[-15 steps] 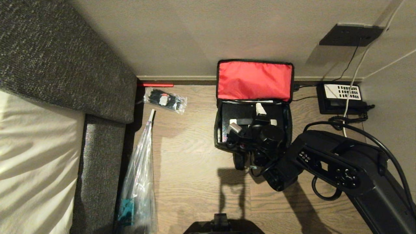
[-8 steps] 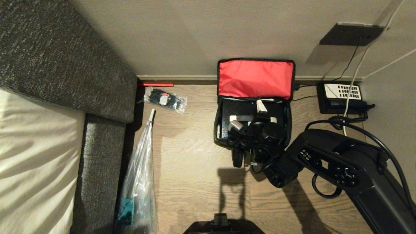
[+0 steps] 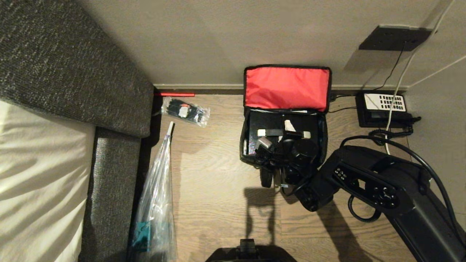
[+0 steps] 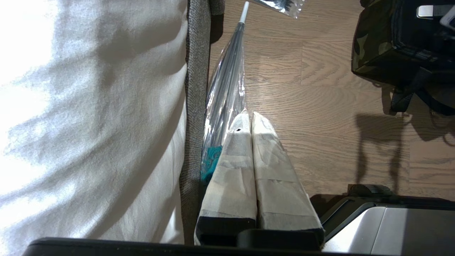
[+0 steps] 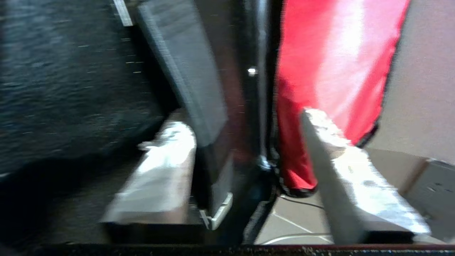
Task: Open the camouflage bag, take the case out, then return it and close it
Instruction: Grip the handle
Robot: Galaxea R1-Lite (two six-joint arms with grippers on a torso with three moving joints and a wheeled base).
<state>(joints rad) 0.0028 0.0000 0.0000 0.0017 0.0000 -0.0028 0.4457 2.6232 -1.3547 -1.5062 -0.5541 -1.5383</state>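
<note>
The camouflage bag (image 3: 284, 120) stands on the wood floor (image 3: 218, 174) against the wall, its red-lined lid (image 3: 286, 88) thrown back and upright; the case (image 3: 269, 125) lies inside the bag, its black bar handle (image 3: 283, 133) with pale ends facing up. The right gripper (image 3: 277, 135) hangs over the bag's open mouth, pointing down at the case; its fingers (image 5: 167, 167) stand partly spread, one on each side of the handle, with a gap visible between the far finger and the bar; whether either pad touches it, I cannot tell. The left gripper (image 4: 250, 119) is well to the left of the bag, beside the bed, its two taped fingers pressed together and holding nothing.
</note>
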